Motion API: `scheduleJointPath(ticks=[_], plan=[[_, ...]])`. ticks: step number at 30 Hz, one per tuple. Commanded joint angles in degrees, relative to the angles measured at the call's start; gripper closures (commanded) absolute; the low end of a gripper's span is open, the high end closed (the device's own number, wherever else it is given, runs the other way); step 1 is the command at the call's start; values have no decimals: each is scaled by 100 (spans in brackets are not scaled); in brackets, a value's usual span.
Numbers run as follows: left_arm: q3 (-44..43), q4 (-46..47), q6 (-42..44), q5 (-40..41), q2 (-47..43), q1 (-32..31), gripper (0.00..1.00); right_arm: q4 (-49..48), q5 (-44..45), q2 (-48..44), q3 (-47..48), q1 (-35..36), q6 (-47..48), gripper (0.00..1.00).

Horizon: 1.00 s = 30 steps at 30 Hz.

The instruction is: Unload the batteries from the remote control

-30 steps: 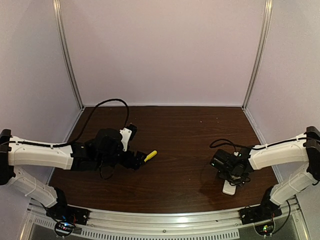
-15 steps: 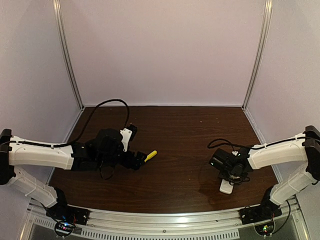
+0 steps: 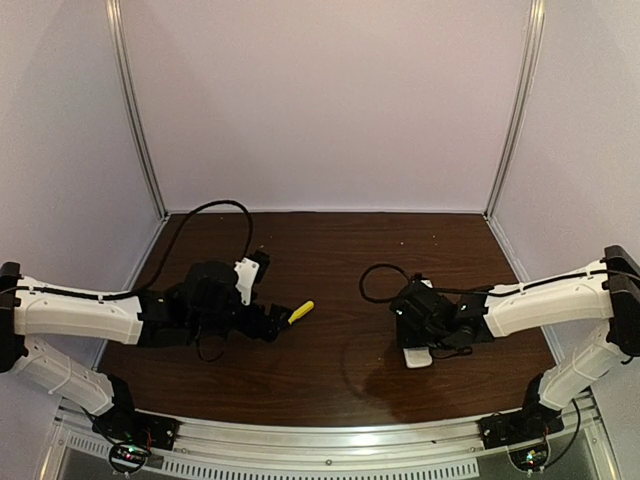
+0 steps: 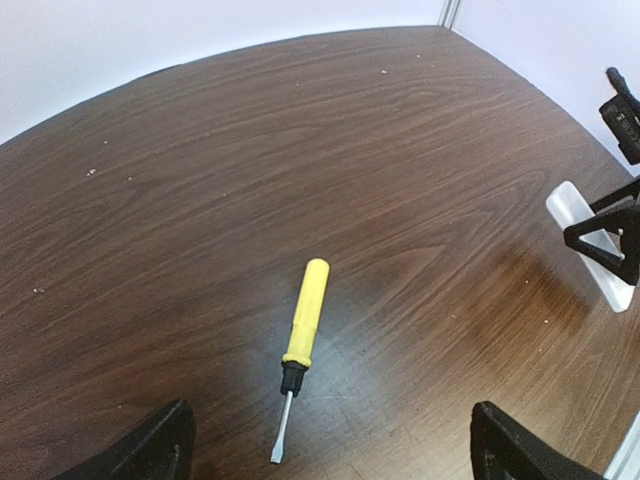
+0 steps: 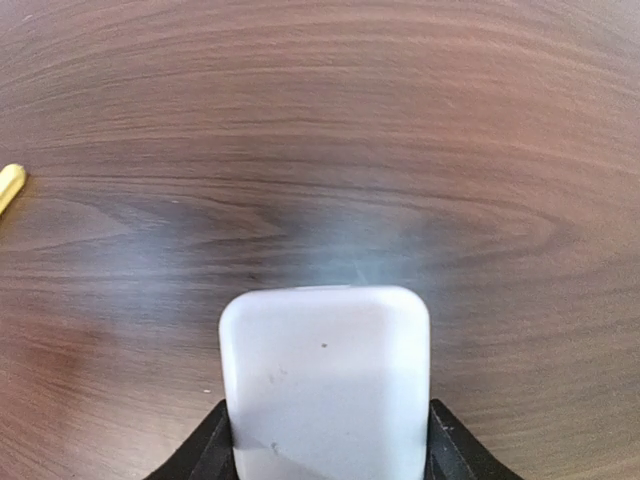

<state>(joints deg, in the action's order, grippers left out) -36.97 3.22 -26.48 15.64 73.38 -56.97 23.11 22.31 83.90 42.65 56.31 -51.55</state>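
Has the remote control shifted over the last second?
Yes. The remote control, clamped in the right gripper, has travelled left across the table toward the yellow-handled screwdriver, which lies where it was.

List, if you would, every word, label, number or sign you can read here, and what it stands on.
None can be read. The remote control shows a plain white face with only faint specks, and the yellow-handled screwdriver carries no visible print.
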Motion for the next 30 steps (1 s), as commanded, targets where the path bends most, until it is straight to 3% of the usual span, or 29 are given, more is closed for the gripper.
scheduleJointPath(ticks=[1,4,10,16,19,25,30], plan=[[160,598,138,-161,10,-14,3,-1048,-31,-42,11,132,1397,82],[398,988,109,-324,-109,-10,3,-1491,-143,-209,-92,150,1773,82],[308,742,55,-510,-183,-5,3,-2085,-359,-452,-306,271,2320,89],[401,1038,46,-1215,-243,-6,2,-2285,-377,-547,-250,620,2961,89],[401,1076,-72,-1396,-295,6,3,-2435,-365,-545,-174,735,3196,100],[471,1158,-321,-2234,-441,147,4,-2569,-369,-547,-33,936,3789,100],[472,1184,-552,-2783,-540,242,5,-2916,-1067,-586,-9,1190,4639,100]])
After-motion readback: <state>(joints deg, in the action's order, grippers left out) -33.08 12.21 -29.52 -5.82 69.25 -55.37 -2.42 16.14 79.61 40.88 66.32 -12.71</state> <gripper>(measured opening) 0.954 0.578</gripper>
